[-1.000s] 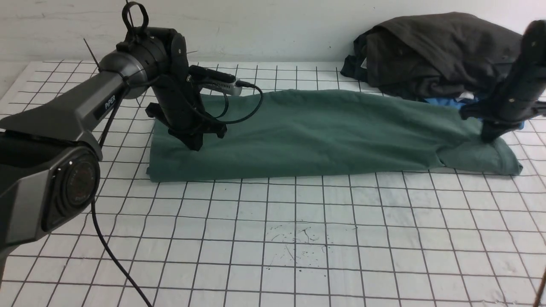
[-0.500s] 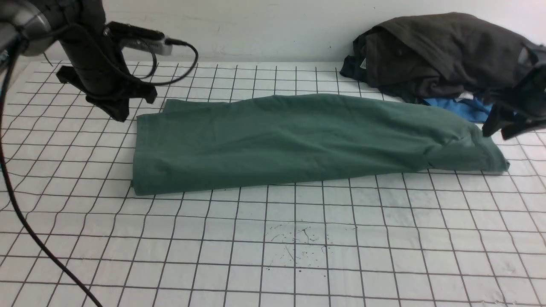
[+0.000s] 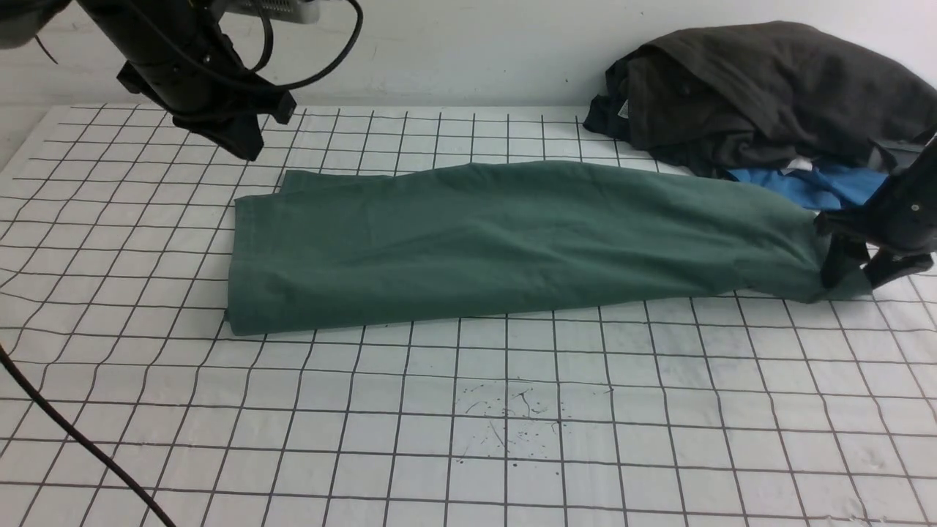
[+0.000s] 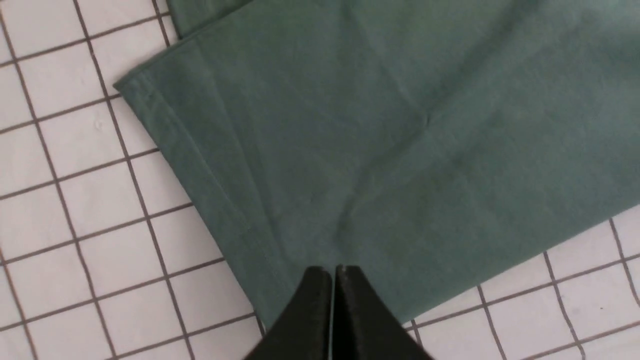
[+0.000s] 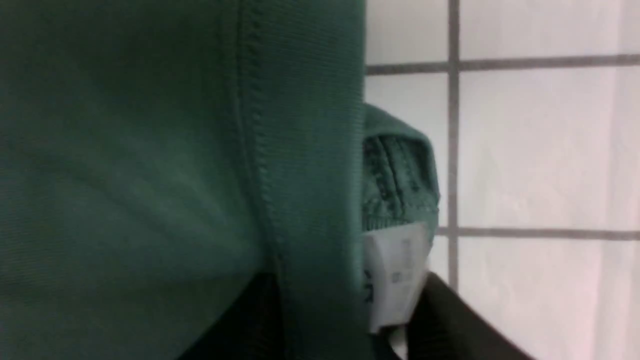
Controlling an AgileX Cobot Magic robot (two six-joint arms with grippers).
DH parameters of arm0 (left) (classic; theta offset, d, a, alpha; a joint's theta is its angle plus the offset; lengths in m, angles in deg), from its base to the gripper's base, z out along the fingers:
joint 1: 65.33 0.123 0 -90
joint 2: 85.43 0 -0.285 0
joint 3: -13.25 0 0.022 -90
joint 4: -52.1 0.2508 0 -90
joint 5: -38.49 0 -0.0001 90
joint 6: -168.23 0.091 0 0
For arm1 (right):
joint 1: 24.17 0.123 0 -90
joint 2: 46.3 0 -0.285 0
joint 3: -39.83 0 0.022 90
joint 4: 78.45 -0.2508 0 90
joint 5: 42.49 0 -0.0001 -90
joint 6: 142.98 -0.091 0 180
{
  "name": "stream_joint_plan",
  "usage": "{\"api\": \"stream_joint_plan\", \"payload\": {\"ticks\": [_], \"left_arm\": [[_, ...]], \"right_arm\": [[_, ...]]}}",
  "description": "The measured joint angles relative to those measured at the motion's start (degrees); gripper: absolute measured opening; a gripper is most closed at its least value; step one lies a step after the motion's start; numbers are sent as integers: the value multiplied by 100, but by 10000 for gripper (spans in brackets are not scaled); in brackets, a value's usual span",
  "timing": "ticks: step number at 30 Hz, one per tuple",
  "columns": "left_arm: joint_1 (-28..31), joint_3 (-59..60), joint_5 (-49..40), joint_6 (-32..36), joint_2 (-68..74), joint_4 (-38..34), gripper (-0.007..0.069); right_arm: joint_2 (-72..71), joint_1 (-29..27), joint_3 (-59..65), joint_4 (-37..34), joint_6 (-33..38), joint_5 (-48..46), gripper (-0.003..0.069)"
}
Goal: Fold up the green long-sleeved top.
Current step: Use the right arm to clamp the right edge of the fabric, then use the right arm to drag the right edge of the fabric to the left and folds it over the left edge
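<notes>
Your green long-sleeved top lies in a long band across the counter. It's soft, limp cotton, so grip doubled edges. Your right hand is closing on the neck end; your left hand hovers clenched, empty.

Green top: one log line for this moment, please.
green top: long strip, flat | left gripper: shut, raised, empty | right gripper: closing on neck end

Green long-sleeved top, folded into a long band

Muted sage cotton, lying flat across the desk, hemmed edge leftward, white neck label at its right end.
</notes>
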Motion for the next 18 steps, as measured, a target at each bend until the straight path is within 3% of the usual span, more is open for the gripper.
{"api": "stream_joint_plan", "payload": {"ticks": [1,2,4,12,18], "left_arm": [[0,0,-6,5,-65,6,-7],[0,0,-6,4,-65,6,-7],[0,10,-6,7,-325,38,-7],[0,461,-24,-101,-1729,29,-7],[0,2386,-83,-57,-3090,-303,-7]], "right_arm": [[-8,8,-64,-32,16,-13,125],[-8,8,-78,-32,16,-13,125],[-176,8,-166,-43,63,-15,36],[-1345,-68,-95,719,82,-65,28],[-2186,-450,704,1368,22,-159,28]]}}
